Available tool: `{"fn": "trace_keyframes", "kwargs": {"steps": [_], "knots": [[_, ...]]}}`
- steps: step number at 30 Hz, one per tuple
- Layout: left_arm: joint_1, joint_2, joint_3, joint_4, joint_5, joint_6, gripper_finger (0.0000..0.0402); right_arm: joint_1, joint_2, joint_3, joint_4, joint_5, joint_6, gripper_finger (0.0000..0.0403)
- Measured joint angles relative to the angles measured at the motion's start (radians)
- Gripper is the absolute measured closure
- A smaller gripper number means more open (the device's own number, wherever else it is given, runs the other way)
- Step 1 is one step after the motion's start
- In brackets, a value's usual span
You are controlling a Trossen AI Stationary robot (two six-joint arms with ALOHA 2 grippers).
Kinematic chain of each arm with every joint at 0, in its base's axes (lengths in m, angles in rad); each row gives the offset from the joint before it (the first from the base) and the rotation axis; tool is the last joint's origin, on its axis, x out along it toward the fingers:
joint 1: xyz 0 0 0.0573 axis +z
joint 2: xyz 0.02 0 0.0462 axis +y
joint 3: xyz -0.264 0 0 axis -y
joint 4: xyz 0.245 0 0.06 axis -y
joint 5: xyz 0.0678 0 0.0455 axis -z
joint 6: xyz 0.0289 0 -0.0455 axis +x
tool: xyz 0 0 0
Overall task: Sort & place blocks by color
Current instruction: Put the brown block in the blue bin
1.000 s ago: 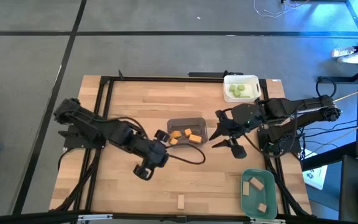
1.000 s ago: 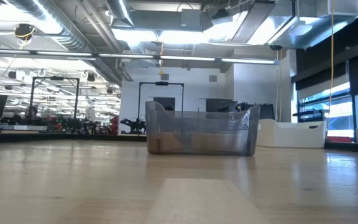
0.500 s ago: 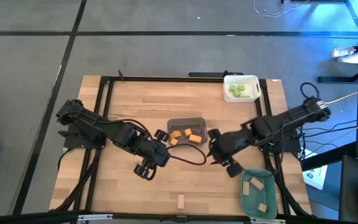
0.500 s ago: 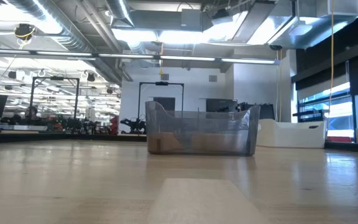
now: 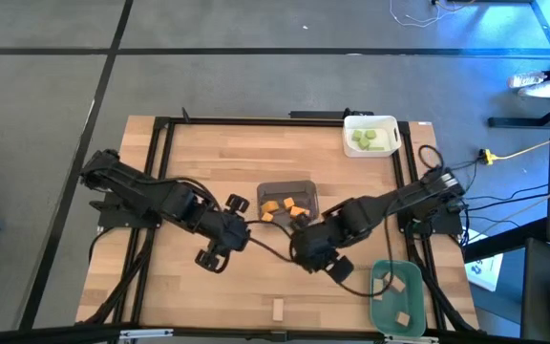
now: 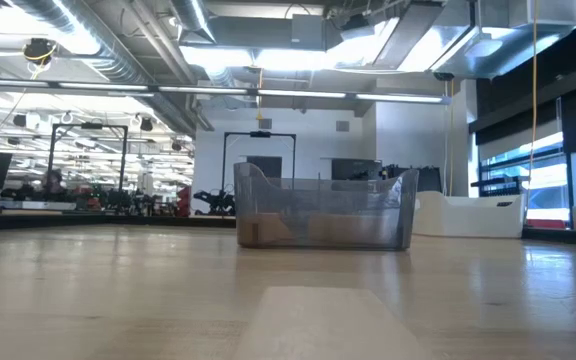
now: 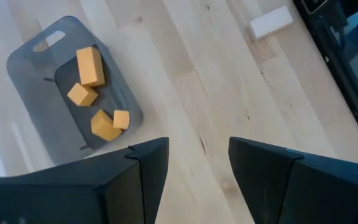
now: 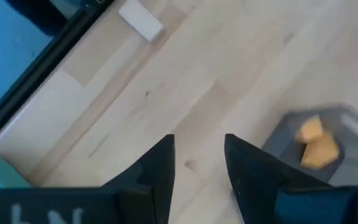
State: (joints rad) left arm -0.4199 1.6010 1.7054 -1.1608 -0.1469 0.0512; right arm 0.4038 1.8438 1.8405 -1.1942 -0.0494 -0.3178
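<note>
Several orange blocks (image 5: pixel 285 207) lie in a grey tray (image 5: pixel 306 186) at the table's middle; the left wrist view shows these orange blocks (image 7: pixel 95 93) too. Light green blocks (image 5: pixel 370 139) sit in a white tray (image 5: pixel 349 123) at the far right. Tan blocks (image 5: pixel 394 284) lie in a green tray (image 5: pixel 381 315) at the near right. One tan block (image 5: pixel 278 309) rests flat on the table by the near edge. My left gripper (image 5: pixel 220 231) (image 7: pixel 197 149) hovers open, left of the grey tray. My right gripper (image 5: pixel 315 250) (image 8: pixel 199 146) is open over bare wood just near of that tray.
Black frame rails (image 5: pixel 157 182) run along the table's left, far and right sides. A dark cable (image 5: pixel 270 247) loops across the wood between the two grippers. In the low view the grey tray (image 6: pixel 323 215) stands mid-table, and the white tray (image 6: pixel 468 215) to its right.
My right arm has swung from the table's right side toward the left and near edge, and its gripper has come from just right of the grey tray to just near of it. My left gripper has drawn back slightly toward the table's left. No block has moved.
</note>
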Motion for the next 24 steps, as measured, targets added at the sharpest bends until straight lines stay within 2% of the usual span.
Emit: {"fn": "trace_keyframes", "kwargs": {"steps": [7,12,24], "knots": [[-0.038,-0.088,0.0,-0.057,-0.075,-0.077,0.0241,0.0,0.128,0.104,-0.002,-0.077,-0.144,0.0264],[-0.066,-0.158,0.0,-0.113,-0.115,-0.159,0.0241,0.0,0.178,0.106,0.028,-0.131,-0.24,0.0264],[-0.08,-0.308,0.0,-0.132,-0.304,-0.292,0.0241,0.001,0.277,0.107,0.112,-0.246,-0.517,0.0264]]}}
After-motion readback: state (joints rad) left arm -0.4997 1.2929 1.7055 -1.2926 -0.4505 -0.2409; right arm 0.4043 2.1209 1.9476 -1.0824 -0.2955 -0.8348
